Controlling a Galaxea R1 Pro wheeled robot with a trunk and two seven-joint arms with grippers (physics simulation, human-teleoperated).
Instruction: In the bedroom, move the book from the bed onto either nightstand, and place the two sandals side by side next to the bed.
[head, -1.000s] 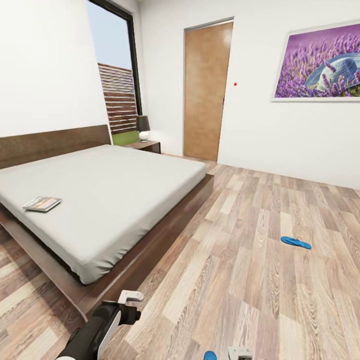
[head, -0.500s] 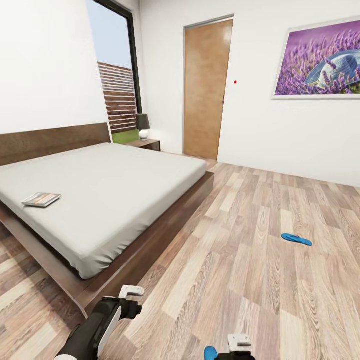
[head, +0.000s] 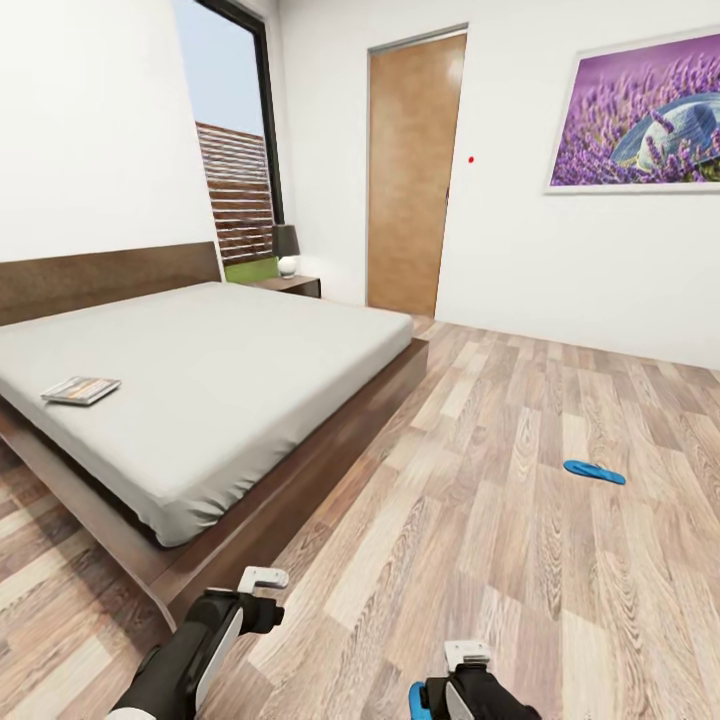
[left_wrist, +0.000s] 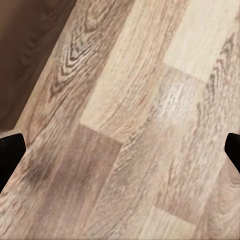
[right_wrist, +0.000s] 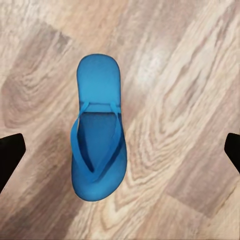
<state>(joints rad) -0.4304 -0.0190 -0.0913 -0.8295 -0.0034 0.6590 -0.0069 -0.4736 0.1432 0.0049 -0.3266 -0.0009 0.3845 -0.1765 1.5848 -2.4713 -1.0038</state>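
Grey mattress first: from the head view we see the bed (head: 200, 380) along the left wall, with the book (head: 81, 390) lying flat near its left edge. We see the nightstand (head: 290, 286) past the bed's far corner, by the window (head: 235, 140), carrying a small lamp (head: 286, 250). One blue sandal (head: 594, 471) lies on the wood floor (head: 480, 520) to the right, well apart from the bed. The left gripper (head: 262, 578) hangs just off the bed's near corner. The right gripper (head: 466, 655) sits at the bottom edge, a bit of blue, probably the second sandal (head: 417, 700), beside it.

Left wrist view: we see bare planks, dark fingers (left_wrist: 11, 155) wide apart, holding nothing.

Right wrist view: the second sandal lies flat on the floor, between the spread fingers (right_wrist: 10, 157), untouched by either.
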